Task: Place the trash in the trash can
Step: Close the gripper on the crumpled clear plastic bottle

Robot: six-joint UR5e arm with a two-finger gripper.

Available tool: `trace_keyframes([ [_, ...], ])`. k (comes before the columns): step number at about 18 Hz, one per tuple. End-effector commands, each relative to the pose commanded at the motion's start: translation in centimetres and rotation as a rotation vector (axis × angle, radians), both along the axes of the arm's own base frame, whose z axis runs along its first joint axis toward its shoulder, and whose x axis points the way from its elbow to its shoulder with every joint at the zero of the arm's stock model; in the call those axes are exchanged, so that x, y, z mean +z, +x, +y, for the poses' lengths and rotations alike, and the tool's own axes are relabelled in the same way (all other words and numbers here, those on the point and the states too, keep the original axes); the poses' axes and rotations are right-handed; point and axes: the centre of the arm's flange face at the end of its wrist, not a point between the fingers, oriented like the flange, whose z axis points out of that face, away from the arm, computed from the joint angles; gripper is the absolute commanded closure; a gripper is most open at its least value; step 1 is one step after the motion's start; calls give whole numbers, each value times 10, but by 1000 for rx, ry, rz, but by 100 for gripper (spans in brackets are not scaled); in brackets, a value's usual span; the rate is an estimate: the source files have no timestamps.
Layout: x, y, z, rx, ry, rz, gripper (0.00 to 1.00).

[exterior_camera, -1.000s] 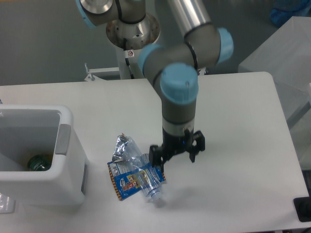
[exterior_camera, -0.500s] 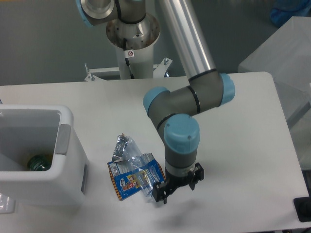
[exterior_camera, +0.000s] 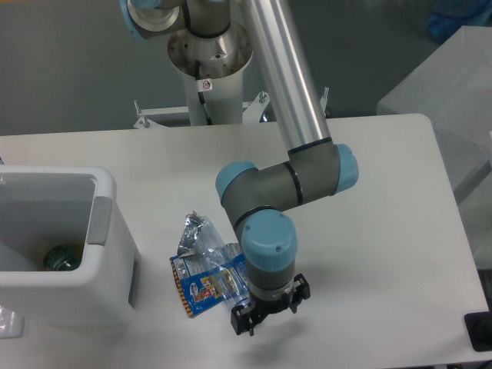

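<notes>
The trash lies on the white table just right of the trash can: a crumpled blue snack wrapper [exterior_camera: 201,286] with a crushed clear plastic bottle [exterior_camera: 207,242] across it. The bottle's cap end is hidden under my wrist. My gripper [exterior_camera: 269,309] is low above the table at the right-hand end of the litter, fingers [exterior_camera: 241,323] spread and open, nothing held. The trash can [exterior_camera: 73,296] is a white boxy bin at the left edge, with a grey handle recess [exterior_camera: 101,221] on the side facing the litter.
A green round object [exterior_camera: 60,257] lies inside the bin. The robot's base column [exterior_camera: 209,58] stands at the table's back. A pale grey box [exterior_camera: 450,84] sits beyond the right edge, and a small black object [exterior_camera: 478,330] is at the front right corner.
The arm has lowered and shifted toward the front left, bringing the open gripper down over the bottle's cap end. The litter has not moved.
</notes>
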Motion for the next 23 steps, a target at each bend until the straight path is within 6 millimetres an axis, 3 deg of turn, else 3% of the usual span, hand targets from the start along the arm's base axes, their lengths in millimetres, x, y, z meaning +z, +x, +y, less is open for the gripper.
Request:
trace_keyframes([
  [6,-8,5,-2,-1,-14,-10,3],
  [10,-11,5,-3,0,-18,-14,15],
  [14,-15,10,1,-6,-21,-16,21],
  [23,-24,18,-1,-15,-50,-16,48],
])
